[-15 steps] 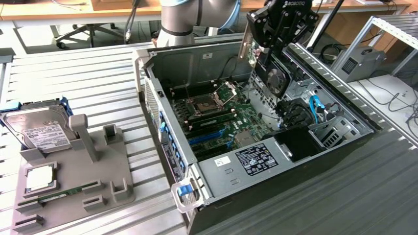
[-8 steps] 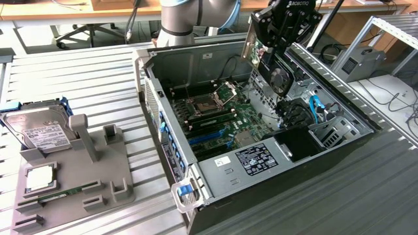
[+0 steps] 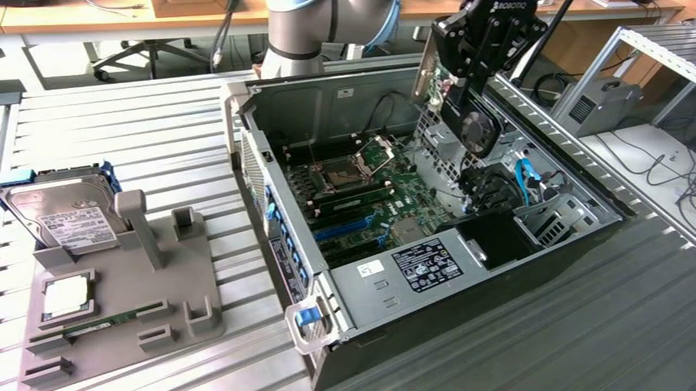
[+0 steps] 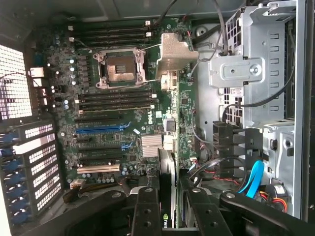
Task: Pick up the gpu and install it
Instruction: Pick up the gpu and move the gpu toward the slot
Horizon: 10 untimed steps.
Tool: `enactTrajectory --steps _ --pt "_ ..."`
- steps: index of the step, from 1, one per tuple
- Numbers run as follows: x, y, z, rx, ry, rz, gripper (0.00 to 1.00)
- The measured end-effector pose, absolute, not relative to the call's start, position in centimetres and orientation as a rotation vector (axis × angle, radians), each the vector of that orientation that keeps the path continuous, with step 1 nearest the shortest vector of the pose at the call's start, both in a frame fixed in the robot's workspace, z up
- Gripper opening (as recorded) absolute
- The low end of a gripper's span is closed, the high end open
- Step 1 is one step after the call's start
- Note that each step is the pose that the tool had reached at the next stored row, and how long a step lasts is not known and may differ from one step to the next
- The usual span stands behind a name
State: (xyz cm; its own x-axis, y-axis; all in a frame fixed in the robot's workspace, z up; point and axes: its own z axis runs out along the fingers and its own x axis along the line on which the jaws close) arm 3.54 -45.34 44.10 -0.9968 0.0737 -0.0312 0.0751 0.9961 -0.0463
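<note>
**A:** Where's the gpu (image 3: 478, 126) now?

**B:** In the air over the open computer case (image 3: 376, 297), above its far edge towards the exterior view's right. It hangs on edge, with the fan face towards that camera. It touches nothing inside the case.

**A:** And the gripper (image 4: 172, 196)?

**B:** Its jaws are clamped on the card from both faces. In the wrist view the card shows edge-on between the two fingers (image 4: 147, 209), with the motherboard (image 4: 187, 105) below.

**A:** How would you do this part well?

**B:** I'd say alignment matters more than speed. The card's long edge should run parallel to the blue slot (image 4: 101, 129) and its neighbours, and sit directly over the chosen one before any height is lost. From the wrist view, the card looks set across the line of the slots rather than along it, though I can't be sure.

**A:** What are the hazards?

**B:** The blue cable (image 4: 253, 177) and the black cables beside the drive cage (image 4: 256, 73) lie near the card's side of the case. I'd stay on the motherboard side of them. The bracket end should face the case's back wall. The card should also hang plumb, since a tilt would probably catch one end first.

**A:** Anything on the table (image 3: 142, 138)?

**B:** The grey holder (image 3: 142, 277) sits near its front-left corner in the exterior view, well apart from the case. The hard drive (image 3: 71, 220) and the memory stick (image 3: 103, 326) are in it.
</note>
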Motion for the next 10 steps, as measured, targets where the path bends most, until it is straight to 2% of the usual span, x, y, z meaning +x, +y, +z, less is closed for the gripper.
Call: enactTrajectory --steps 10 --pt "5.1 -45.3 44.1 0.116 3.109 -0.079 0.26"
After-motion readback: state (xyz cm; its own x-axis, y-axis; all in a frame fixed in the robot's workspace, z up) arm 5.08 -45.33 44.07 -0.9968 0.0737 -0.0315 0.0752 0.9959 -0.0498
